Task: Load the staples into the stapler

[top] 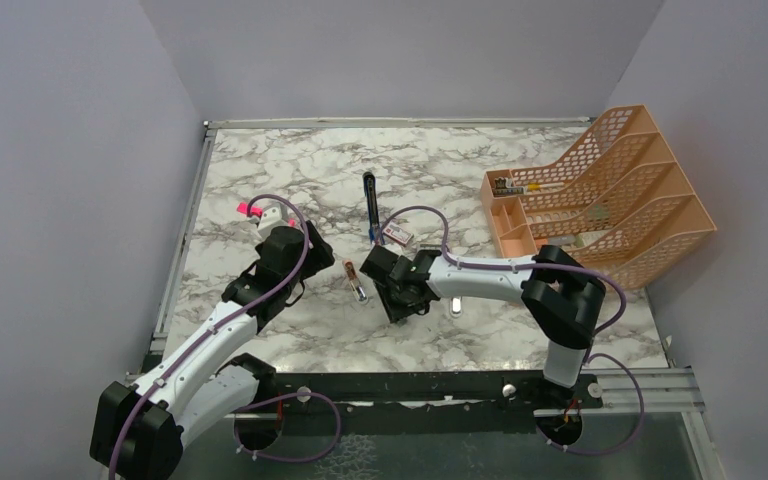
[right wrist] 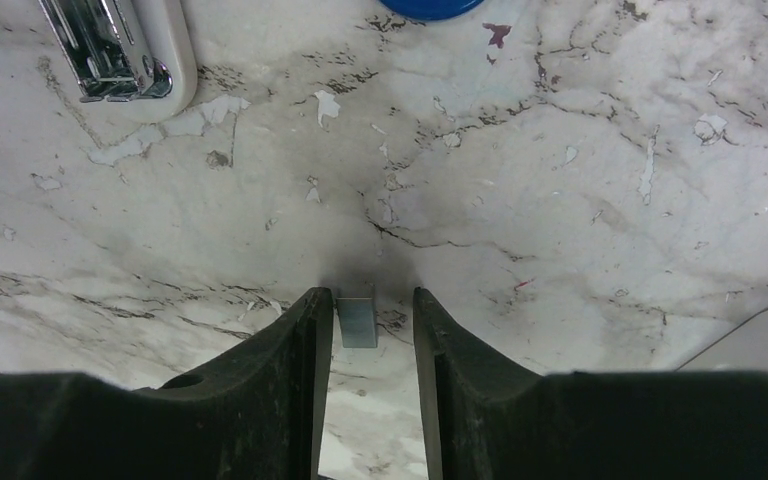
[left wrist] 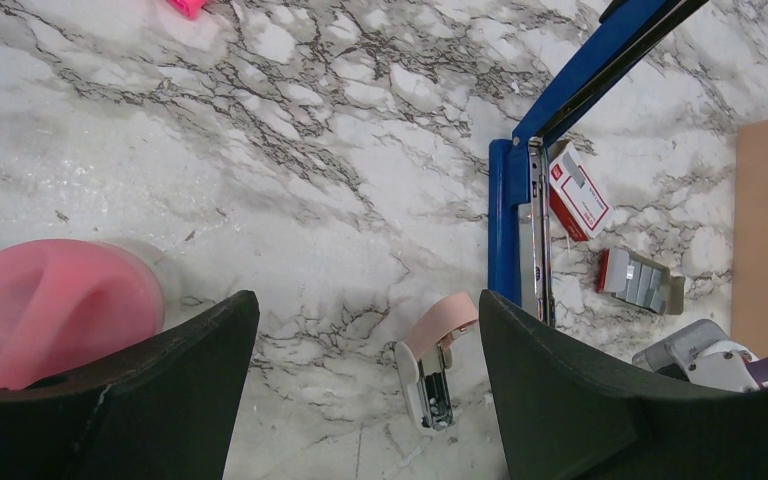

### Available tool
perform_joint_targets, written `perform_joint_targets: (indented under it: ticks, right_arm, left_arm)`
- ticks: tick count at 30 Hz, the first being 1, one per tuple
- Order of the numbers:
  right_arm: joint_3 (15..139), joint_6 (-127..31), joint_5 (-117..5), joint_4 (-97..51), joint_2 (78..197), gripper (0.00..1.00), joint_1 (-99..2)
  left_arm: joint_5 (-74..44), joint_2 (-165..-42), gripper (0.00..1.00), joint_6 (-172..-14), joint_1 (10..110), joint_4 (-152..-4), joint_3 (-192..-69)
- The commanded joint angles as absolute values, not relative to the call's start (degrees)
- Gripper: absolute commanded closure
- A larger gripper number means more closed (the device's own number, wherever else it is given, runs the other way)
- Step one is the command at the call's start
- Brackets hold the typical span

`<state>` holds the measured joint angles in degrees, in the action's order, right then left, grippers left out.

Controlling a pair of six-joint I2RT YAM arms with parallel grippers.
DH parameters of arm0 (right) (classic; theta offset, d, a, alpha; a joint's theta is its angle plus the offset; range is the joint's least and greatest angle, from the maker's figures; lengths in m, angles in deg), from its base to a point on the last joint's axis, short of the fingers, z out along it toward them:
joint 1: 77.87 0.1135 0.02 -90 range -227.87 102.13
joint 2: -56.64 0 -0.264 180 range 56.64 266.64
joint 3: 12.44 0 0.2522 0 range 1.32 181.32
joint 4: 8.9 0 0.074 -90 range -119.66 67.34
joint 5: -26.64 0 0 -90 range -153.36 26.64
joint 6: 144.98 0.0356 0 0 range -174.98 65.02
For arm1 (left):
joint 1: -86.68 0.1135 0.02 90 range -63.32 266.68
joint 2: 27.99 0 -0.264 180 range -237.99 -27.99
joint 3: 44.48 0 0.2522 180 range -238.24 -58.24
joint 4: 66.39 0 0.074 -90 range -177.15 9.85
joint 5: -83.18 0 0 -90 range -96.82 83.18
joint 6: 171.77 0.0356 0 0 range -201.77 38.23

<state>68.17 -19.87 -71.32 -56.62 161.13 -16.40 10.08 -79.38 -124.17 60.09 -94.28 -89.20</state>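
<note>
We see the staples point(right wrist: 357, 322) on the tabletop point(right wrist: 520, 180) between our right claw point(right wrist: 368, 302) tips, claw narrow, small gap on one side, left claw point(left wrist: 367, 300) wide, holding nothing

White arm links point(top: 215, 340), bulky black joints point(top: 560, 300), thin purple cables point(top: 305, 235), matte black end effector fingers point(right wrist: 260, 400)

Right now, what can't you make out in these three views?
- Staples: hidden under the right gripper in top view. The right wrist view doesn't show whether they rest on the table.
- Stapler: in left wrist view, its opened top is cut by the top edge and its near end is behind the left gripper's finger.
- Organiser contents: too small, top view.
- Pink round object: blurred, partly behind a finger, left wrist view.
</note>
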Motion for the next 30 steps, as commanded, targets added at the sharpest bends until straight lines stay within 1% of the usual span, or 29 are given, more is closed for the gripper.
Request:
perform_joint_targets:
  ticks: [1,5,9,14,18,22,30]
  right_arm:
    - [69.8,-18.5,-74.1,-60.8,163.6,0.63,-15.2]
    - [69.7,-17.4,-74.2,-61.1,163.8,0.74,-15.0]
    - [69.4,-16.6,-74.6,-60.0,163.6,0.8,-15.0]
    - [71.2,-16.0,-78.0,-59.4,162.1,0.82,-15.0]
    - [74.4,-16.3,-82.3,-59.0,159.8,0.82,-15.6]
    - [77.8,-17.7,-83.8,-57.4,158.7,0.82,-17.8]
    - [84.4,-20.8,-85.0,-54.1,162.8,0.81,-22.4]
  left_arm:
    - [10.0,-78.9,0.18,-123.7,60.6,-92.9,-88.8]
    - [9.9,-78.9,0.18,-123.7,60.6,-92.8,-88.8]
    - [9.8,-78.9,0.18,-123.7,60.6,-92.9,-88.8]
    - [9.9,-78.5,0.18,-123.5,60.7,-93.2,-88.9]
    - [10.0,-78.5,0.18,-123.5,60.7,-93.4,-89.1]
    - [10.0,-78.8,0.18,-123.4,60.9,-93.4,-89.2]
    - [9.6,-79.5,0.18,-123.6,61.2,-93.2,-89.4]
